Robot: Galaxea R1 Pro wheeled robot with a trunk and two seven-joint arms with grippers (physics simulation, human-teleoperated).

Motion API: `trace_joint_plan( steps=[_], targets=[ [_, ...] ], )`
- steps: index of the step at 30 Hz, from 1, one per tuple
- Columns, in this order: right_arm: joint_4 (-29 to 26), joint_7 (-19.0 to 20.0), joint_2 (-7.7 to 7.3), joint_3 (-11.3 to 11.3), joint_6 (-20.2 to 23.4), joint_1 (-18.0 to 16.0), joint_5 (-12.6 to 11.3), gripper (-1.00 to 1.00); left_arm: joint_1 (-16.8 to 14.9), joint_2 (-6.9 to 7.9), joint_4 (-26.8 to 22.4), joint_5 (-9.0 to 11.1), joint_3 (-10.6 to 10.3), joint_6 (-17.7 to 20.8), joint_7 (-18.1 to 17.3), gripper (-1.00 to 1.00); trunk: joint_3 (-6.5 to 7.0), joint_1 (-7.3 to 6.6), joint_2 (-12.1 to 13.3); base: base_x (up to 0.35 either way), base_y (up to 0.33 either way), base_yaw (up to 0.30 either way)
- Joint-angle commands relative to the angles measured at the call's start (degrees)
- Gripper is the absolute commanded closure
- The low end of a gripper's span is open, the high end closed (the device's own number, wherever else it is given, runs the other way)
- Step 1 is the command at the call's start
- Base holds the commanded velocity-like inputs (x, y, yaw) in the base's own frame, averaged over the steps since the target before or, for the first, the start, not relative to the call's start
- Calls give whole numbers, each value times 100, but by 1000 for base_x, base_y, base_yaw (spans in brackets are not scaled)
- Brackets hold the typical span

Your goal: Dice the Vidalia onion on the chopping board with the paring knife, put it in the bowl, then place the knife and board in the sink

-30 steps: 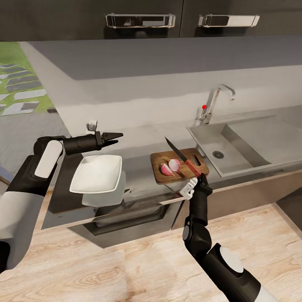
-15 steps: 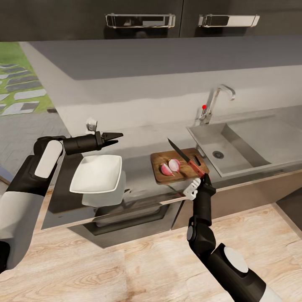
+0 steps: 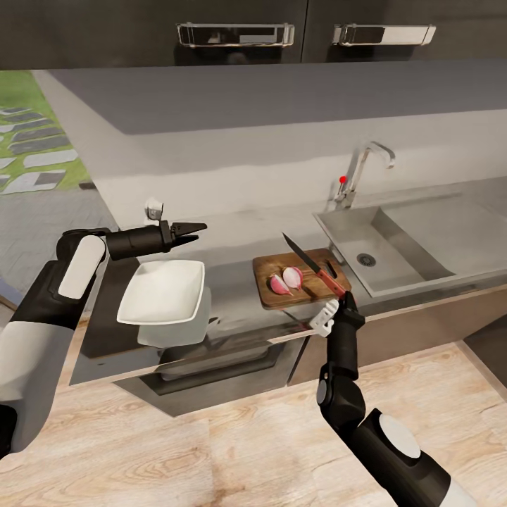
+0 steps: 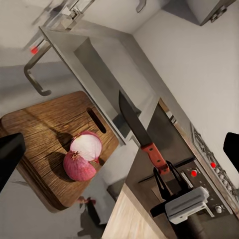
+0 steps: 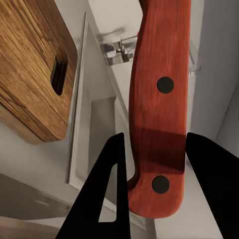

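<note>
No readable text, labels, brands or numbers anywhere

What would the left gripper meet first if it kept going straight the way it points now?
The left gripper points sideways over the countertop, above the bowl, toward the sink. Its wrist view looks toward the chopping board and the raised paring knife; probably the knife first, though depth is unclear.
</note>
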Motion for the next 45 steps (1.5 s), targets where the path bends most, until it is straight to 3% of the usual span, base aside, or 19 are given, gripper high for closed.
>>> trace_joint_plan(
  steps=[1,38,45],
  targets=[
    [-1,-26,-16,18,31,-8,-10,100,-6,4,2,-6,-6,17,-22,-100,-9,3,-10,0,0,0],
    [46,-25,-120,53,34,-8,-1,100,-6,-4,-6,-6,-8,17,-22,-100,-9,3,-10,0,0,0],
    [271,-26,-129,90,40,-8,7,100,-6,-3,-11,-7,-6,17,-22,-100,-9,3,-10,0,0,0]
  ],
)
